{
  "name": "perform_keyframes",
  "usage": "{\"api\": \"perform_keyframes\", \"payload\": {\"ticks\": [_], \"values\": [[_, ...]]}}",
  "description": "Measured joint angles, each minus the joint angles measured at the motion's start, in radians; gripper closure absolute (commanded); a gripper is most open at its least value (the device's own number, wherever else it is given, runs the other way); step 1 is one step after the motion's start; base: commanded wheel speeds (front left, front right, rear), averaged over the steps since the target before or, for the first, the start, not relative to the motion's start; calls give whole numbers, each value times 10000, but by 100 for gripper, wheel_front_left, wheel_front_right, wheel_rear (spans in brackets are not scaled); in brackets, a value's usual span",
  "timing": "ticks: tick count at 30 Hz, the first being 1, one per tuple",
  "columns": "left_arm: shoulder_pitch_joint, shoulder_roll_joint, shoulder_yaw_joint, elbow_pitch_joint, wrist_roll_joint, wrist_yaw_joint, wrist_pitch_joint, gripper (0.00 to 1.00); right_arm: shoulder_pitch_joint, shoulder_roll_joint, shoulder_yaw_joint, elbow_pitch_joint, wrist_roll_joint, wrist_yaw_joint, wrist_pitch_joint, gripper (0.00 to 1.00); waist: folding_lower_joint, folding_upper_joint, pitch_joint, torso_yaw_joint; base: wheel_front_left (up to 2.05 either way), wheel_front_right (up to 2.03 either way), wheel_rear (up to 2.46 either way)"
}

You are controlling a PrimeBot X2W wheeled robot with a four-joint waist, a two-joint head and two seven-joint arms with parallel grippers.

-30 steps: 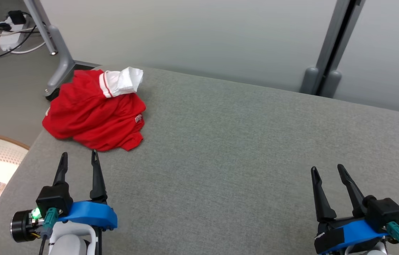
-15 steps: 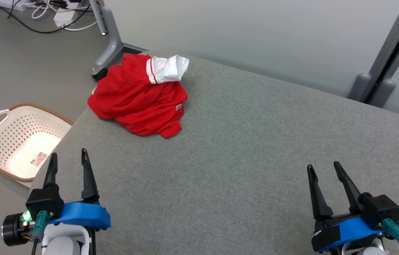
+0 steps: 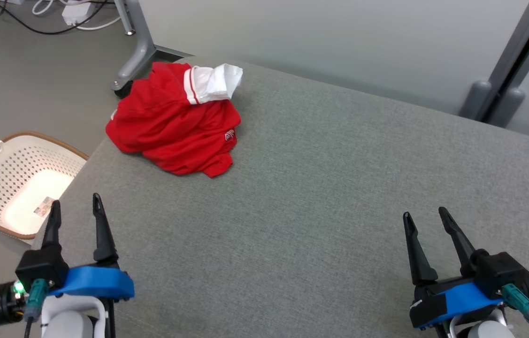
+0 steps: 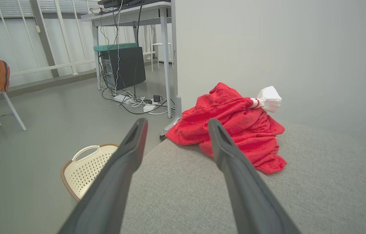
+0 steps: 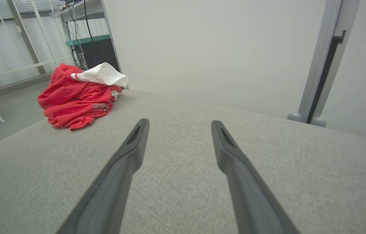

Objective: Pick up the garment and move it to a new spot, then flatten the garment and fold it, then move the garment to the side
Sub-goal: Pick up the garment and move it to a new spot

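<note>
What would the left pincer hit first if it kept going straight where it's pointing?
Probably the red garment: its near edge shows between the fingers of the open left pincer. Depth is unclear, so it might skim past.

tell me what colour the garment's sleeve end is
White with red stripes on the sleeve end; clearest in the head view.

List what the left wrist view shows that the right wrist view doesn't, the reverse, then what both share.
Left wrist, not right: the white basket on the floor beside the table. Right wrist, not left: the grey post behind the table. Both: the red garment at a table corner, beyond an open hand, the left hand or right hand.
</note>
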Motion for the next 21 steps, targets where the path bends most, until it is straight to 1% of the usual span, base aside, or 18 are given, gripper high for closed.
{"api": "perform_keyframes", "payload": {"ticks": [3,6,12,16,17,18,21], "values": [[-283,138,58,-8,-4,-79,0,0,-57,2,-50,-77,-123,-2,8,0,0,0,170,-166,0,0,0],[-1351,566,288,15,-128,-284,0,0,-291,-2,-199,-395,-512,0,148,0,0,0,665,-551,0,0,0],[-3543,1365,612,499,-420,-658,186,0,-667,-4,-301,-1172,-997,8,489,0,1,0,1653,-1229,0,0,0],[-4828,1797,786,1093,-644,-869,437,0,-913,-6,-297,-1885,-1202,10,752,0,2,0,2362,-1682,0,0,0],[-4828,1797,786,1093,-644,-869,437,0,-913,-6,-297,-1885,-1202,10,752,0,2,0,2362,-1682,0,0,0],[-5366,2015,876,1536,-757,-957,635,0,-1004,-6,-274,-2211,-1269,10,865,0,1,0,2682,-1879,0,0,0],[-6003,2234,878,2414,-884,-1145,949,0,-1092,-6,-249,-2648,-1367,10,1035,0,2,0,3045,-2101,0,0,0]]}}
